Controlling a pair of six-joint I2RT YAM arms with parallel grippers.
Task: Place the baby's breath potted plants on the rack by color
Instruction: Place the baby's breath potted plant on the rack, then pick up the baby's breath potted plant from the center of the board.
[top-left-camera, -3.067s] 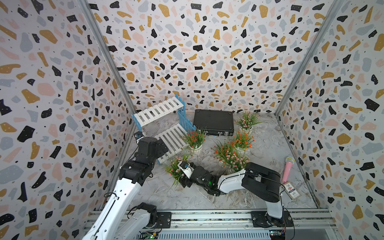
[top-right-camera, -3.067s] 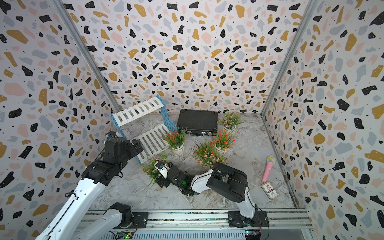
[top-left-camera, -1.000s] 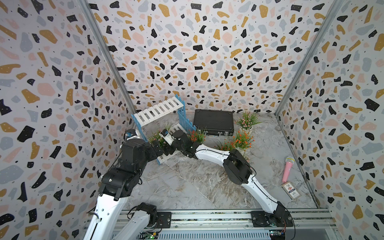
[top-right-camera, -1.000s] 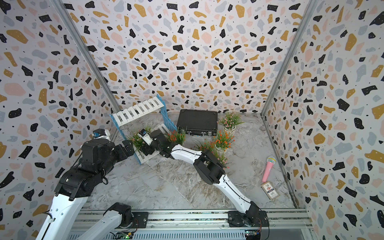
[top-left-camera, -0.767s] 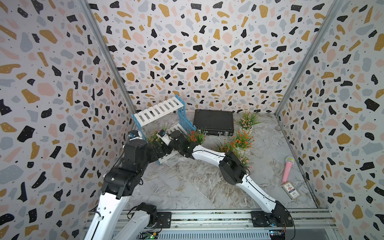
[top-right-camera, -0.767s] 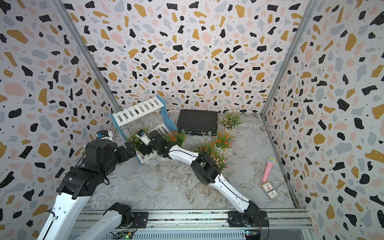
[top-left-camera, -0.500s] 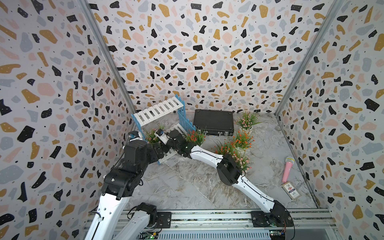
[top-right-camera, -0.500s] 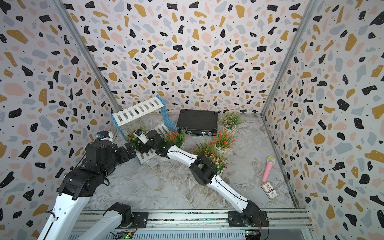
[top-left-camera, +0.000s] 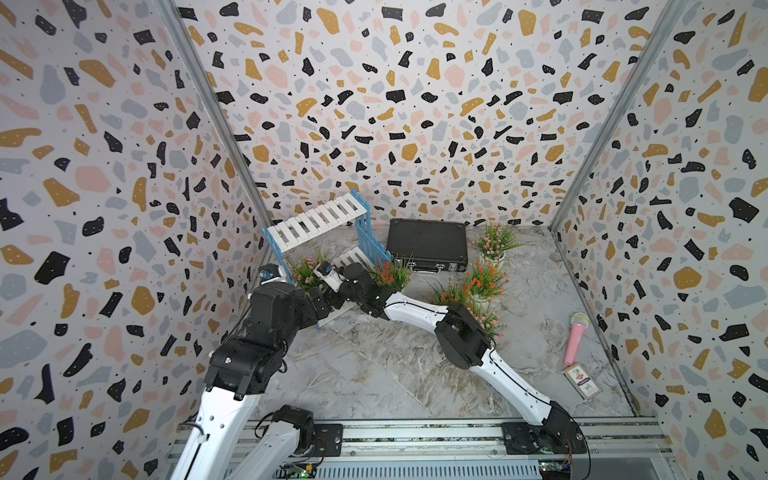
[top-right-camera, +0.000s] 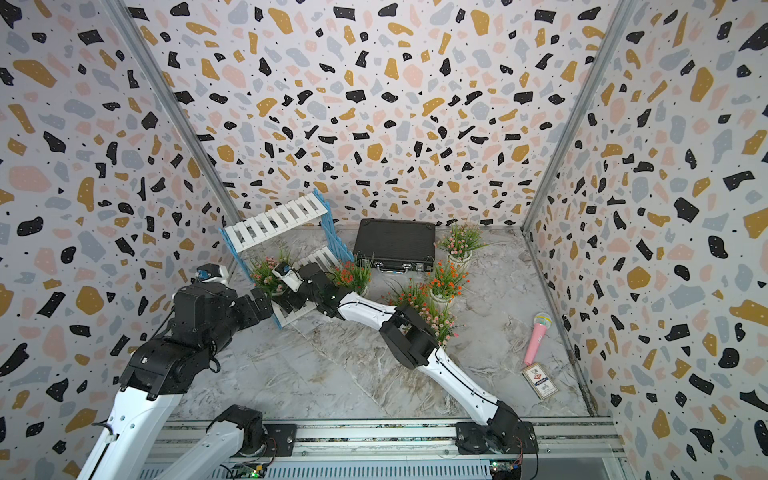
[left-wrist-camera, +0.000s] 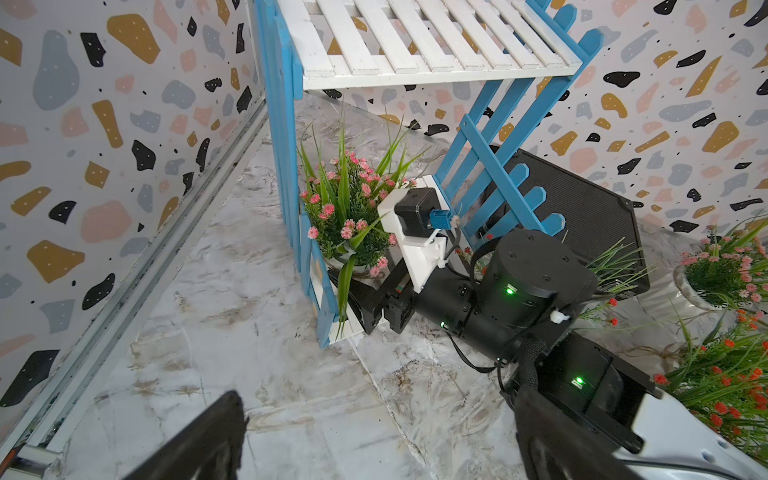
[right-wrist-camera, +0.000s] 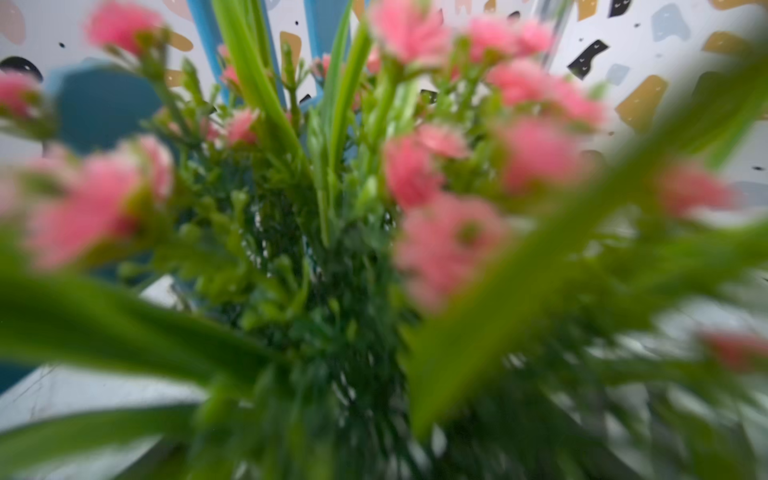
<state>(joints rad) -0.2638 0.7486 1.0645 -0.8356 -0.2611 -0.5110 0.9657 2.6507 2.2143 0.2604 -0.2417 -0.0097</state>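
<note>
While the pink plant (left-wrist-camera: 349, 216) stands upright on the rack's (left-wrist-camera: 415, 54) lower shelf, right at the right gripper's (left-wrist-camera: 365, 299) fingertips and straight ahead, its jaws are wide open. The left gripper (left-wrist-camera: 380, 405) is spread wide, empty, farther off. Likely next: the right backs straight out.

Print on the small box (top-left-camera: 582, 380) is illegible.

left arm (top-left-camera: 266, 316) bent | left fingers (left-wrist-camera: 208, 436) spread wide | right arm (top-left-camera: 411, 309) stretched far forward | right fingers (left-wrist-camera: 361, 305) spread wide
</note>
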